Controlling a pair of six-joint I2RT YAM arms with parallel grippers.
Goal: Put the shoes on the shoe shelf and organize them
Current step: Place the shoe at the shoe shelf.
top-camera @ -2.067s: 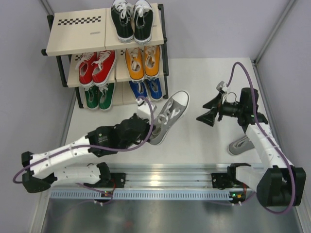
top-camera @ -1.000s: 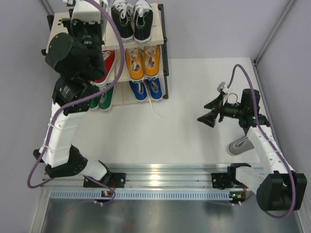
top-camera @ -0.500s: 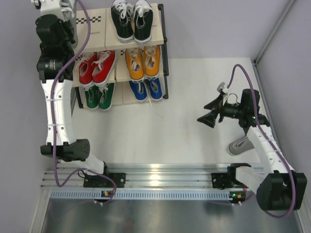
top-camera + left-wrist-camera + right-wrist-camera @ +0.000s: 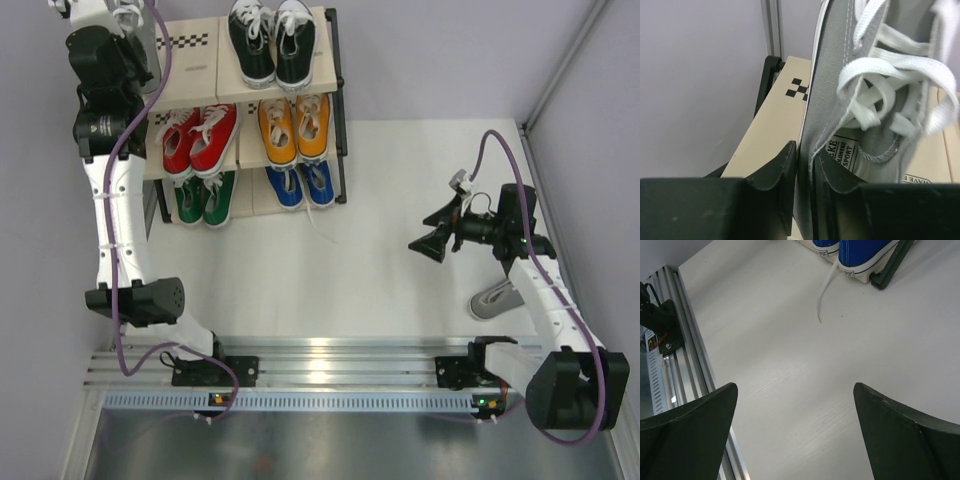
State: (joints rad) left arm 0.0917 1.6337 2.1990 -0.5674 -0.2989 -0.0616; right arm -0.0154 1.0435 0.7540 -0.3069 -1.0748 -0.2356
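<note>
My left gripper (image 4: pixel 807 152) is starting to open on the side wall of a grey shoe (image 4: pixel 860 75), one finger inside the opening and one outside. The shoe hangs just over the left end of the shoe shelf's top board (image 4: pixel 775 125). From above, that gripper (image 4: pixel 118 18) sits at the shelf's (image 4: pixel 185 70) back-left corner, and the arm hides most of the shoe. A second grey shoe (image 4: pixel 497 298) lies on the table beside my right arm. My right gripper (image 4: pixel 425 240) (image 4: pixel 795 387) stands open over bare table.
Black shoes (image 4: pixel 272 40) stand on the top board's right half. Red (image 4: pixel 200 138) and orange (image 4: pixel 293 128) pairs fill the middle tier, green (image 4: pixel 205 198) and blue (image 4: pixel 303 183) (image 4: pixel 860 255) the bottom. A loose white lace (image 4: pixel 322 225) trails onto the table.
My left arm swung up from in front of the shelf to its back-left corner with the grey shoe, then shifted slightly. The right arm has stayed still.
</note>
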